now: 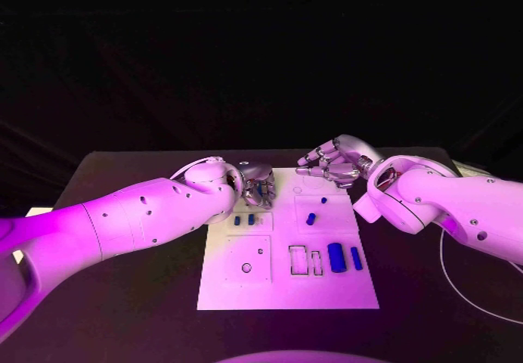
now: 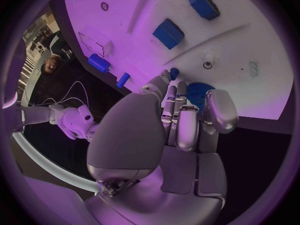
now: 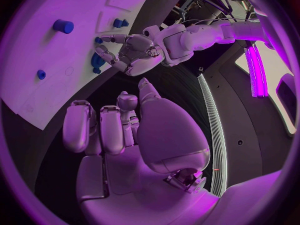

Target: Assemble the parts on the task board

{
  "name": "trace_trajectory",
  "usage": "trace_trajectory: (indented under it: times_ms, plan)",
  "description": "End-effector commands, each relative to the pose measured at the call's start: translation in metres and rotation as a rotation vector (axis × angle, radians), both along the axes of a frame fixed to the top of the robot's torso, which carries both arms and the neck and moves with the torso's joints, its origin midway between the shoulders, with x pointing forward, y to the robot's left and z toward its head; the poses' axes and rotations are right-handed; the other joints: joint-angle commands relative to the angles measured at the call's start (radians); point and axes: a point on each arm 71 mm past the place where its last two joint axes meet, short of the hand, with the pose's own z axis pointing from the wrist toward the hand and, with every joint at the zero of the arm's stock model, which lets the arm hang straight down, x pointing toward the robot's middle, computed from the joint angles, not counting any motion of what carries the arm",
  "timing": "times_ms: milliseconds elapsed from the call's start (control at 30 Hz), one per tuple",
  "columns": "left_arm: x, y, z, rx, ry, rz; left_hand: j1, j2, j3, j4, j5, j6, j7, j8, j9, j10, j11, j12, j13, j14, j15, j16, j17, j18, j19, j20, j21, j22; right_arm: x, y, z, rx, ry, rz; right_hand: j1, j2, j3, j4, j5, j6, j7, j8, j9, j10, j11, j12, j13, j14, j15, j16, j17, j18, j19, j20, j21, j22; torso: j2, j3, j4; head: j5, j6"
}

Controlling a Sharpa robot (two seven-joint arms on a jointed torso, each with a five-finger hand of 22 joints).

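Task board [image 1: 286, 291] recesses hold blue parts [image 1: 337, 258]; left hand [image 1: 257, 186] touches one.

My table [image 1: 131, 302] is black and flat, with its far edge running behind my arms. The white board [image 1: 286, 291] lies flat at its middle, long side running away from me, lower edge square to me. A thin white cable [image 1: 449, 261] curves across the tabletop to the board's right, well apart from it. At the table's far right corner I see a pale object [image 1: 471, 171], too small to identify.
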Motion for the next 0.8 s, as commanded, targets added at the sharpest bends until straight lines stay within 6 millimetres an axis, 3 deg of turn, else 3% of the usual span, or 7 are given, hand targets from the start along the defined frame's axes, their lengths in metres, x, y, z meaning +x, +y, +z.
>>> trace_trajectory:
  times_ms: [33, 367, 800]
  plan:
    - [-0.0012, -0.0019, -0.0015, 0.028, 0.013, -0.005, -0.007, -0.003, 0.008, 0.001, -0.001, 0.009, 0.002, -0.005, -0.002, 0.008, -0.001, -0.006, 0.000, 0.016, -0.003, 0.003, 0.001, -0.014, 0.009, -0.001, 0.007, 0.006, -0.0008, 0.0017, 0.0000, -0.002, -0.002, 0.018, -0.003, 0.006, -0.006, -0.001, 0.006, -0.003, 0.002, 0.004, -0.001, -0.007, 0.001, 0.003, 0.001, 0.034, -0.005, -0.005, 0.000, 0.009, -0.007, 0.001, -0.004, -0.001, 0.000, 0.0000, 0.0001, 0.000, -0.001]
    - [-0.0021, -0.0045, -0.0018, 0.032, 0.018, -0.010, -0.003, -0.002, 0.020, -0.002, 0.002, 0.013, 0.001, -0.008, -0.004, 0.012, -0.003, -0.013, 0.000, 0.017, -0.004, 0.005, 0.000, -0.016, 0.011, -0.002, 0.020, 0.016, -0.0008, 0.0019, 0.0000, -0.002, -0.002, 0.019, -0.001, 0.008, -0.007, -0.002, 0.007, -0.003, 0.002, 0.005, -0.001, -0.007, 0.001, 0.005, 0.002, 0.034, -0.005, -0.005, 0.001, 0.009, -0.007, 0.001, -0.005, -0.001, 0.000, -0.0003, 0.0020, -0.002, -0.001]
    - [-0.0019, -0.0070, -0.0057, 0.044, 0.032, -0.006, 0.014, 0.004, 0.079, -0.022, 0.004, 0.037, 0.000, -0.011, -0.007, 0.041, -0.007, -0.029, 0.001, 0.021, -0.008, 0.012, 0.000, -0.019, 0.012, -0.005, 0.045, 0.040, -0.0011, 0.0025, 0.0001, -0.002, -0.002, 0.021, -0.001, 0.008, -0.007, -0.002, 0.007, -0.003, 0.002, 0.005, -0.001, -0.007, 0.001, 0.005, 0.002, 0.034, -0.005, -0.005, 0.001, 0.009, -0.007, 0.001, -0.005, -0.001, 0.001, -0.0001, -0.0006, -0.001, -0.004]
